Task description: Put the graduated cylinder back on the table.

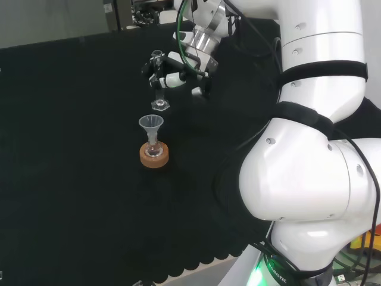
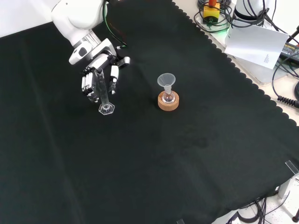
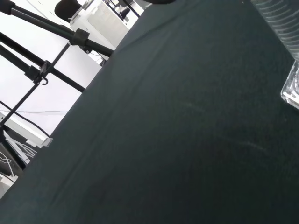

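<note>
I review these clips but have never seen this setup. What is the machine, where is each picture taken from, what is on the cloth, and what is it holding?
It is a white robot arm ending in a black and white hand. One camera looks over the arm from behind, one looks down from the front, one sits at the wrist. The hand's fingers curl round a clear graduated cylinder, its base at or just above the black cloth. Beside it, a small flask with a funnel sits in a cork ring.

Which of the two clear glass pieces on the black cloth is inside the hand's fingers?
The tall clear graduated cylinder with a hexagonal foot: the black and white hand curls around it. The clear funnel stands apart in a flask on a cork ring.
</note>
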{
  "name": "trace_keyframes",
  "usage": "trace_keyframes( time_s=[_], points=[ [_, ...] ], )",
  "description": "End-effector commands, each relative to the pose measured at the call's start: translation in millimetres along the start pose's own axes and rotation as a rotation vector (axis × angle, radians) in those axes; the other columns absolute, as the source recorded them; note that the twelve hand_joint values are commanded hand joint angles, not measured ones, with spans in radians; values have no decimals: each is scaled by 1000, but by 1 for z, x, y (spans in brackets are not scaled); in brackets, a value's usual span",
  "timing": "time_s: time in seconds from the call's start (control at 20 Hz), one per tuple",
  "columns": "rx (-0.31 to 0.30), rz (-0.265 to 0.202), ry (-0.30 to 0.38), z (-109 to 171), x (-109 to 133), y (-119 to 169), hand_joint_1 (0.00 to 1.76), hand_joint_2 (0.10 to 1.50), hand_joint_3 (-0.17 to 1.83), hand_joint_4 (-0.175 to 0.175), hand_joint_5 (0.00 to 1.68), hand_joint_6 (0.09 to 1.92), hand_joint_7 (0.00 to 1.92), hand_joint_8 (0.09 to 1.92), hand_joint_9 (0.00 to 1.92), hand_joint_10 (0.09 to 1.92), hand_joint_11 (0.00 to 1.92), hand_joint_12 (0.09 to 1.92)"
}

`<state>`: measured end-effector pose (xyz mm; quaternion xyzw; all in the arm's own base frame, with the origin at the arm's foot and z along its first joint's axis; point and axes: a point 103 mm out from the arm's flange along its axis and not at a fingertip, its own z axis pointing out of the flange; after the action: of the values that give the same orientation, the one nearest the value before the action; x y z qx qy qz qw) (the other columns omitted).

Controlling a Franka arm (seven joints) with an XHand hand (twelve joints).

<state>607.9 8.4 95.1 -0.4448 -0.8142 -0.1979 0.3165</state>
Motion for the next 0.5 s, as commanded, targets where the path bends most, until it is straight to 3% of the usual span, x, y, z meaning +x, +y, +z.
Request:
trace_keyframes(
  time_s=[0.05, 0.5],
  points=[
    [-15, 16, -24, -16, 3, -5, 953, 1041, -175, -62, 407, 462, 463, 649, 903, 87, 486, 1264],
    [-117, 18, -117, -74, 25, -19, 923, 992, -175, -71, 346, 226, 270, 679, 741, 87, 292, 1328]
  ],
)
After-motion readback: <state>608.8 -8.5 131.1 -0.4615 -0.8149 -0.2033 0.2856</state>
